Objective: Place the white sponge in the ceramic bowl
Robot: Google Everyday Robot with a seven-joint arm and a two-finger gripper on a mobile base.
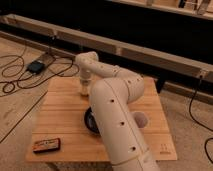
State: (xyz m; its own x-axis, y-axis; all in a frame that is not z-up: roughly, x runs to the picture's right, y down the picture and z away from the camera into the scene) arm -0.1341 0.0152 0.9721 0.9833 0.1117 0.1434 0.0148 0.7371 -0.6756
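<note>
My gripper (84,86) points down at the back left part of the wooden table (60,112), at the end of the white arm (117,115). A small pale pad, the white sponge (83,92), shows right at the gripper's tip, on or just above the table; I cannot tell whether it is held. The black ceramic bowl (89,121) sits in the middle of the table, in front of the gripper. The arm hides most of it and only its left rim shows.
A white cylindrical cup (140,120) stands right of the arm. A flat black-and-orange bar (46,145) lies at the table's front left corner. Cables and a dark box (36,66) lie on the floor to the left. A dark rail runs behind.
</note>
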